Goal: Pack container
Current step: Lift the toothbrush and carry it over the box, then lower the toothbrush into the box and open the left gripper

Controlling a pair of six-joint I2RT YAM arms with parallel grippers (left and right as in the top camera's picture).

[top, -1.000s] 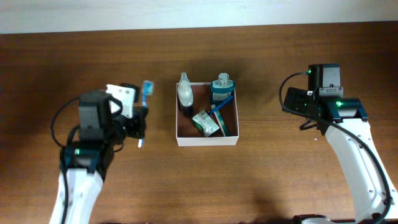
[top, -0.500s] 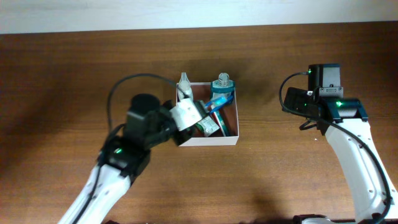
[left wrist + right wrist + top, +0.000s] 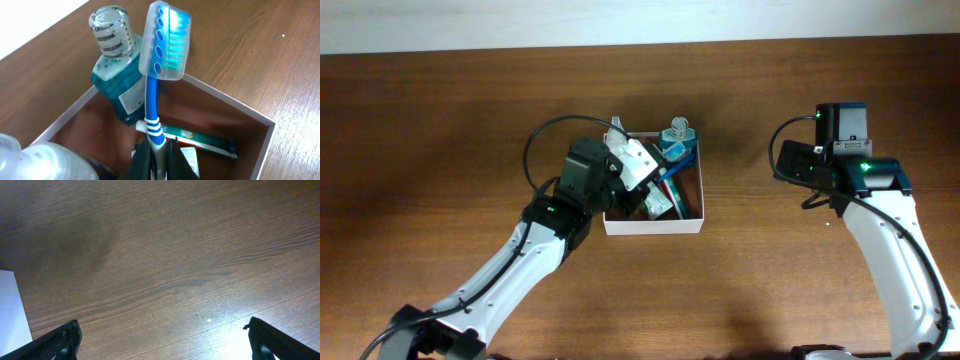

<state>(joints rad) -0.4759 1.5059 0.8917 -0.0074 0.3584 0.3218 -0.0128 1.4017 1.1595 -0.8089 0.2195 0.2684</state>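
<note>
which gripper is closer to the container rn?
Left. The left gripper is above the container's open top, shut on a toothbrush. The right gripper is open over the table, off to the container's right.

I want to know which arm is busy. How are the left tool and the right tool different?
The left tool is shut on a blue toothbrush; the right tool is open and holds nothing. The left tool is above the container; the right tool is above the wooden table, apart from it. Both have dark fingers.
</note>
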